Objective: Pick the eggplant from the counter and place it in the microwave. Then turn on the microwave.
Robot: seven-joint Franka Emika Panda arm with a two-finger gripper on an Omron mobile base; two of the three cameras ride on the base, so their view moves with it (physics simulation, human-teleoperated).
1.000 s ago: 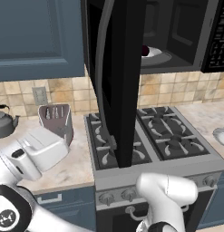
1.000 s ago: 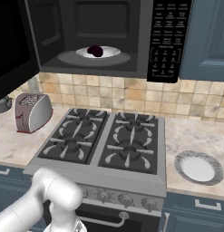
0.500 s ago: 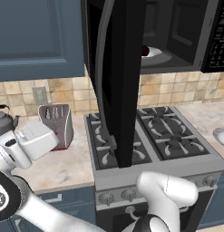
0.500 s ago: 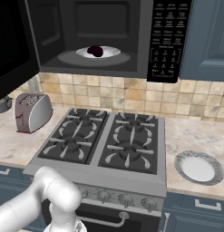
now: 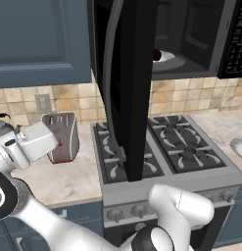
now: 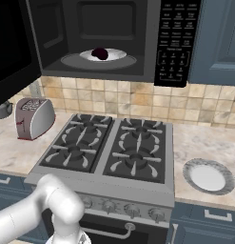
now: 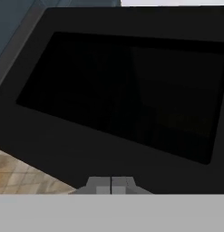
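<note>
Eggplant on microwave plate, door open

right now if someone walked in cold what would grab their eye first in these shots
The big black microwave above the stove hangs wide open, its door swung out over the burners. Inside, the small dark eggplant sits on the white round plate. In the hand view the shut gripper faces the door's dark window up close.

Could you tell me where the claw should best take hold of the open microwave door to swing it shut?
Judging by its pose, push the microwave door on its outer window face, near the free edge far from the hinge; the shut claw already faces that broad flat panel.
</note>
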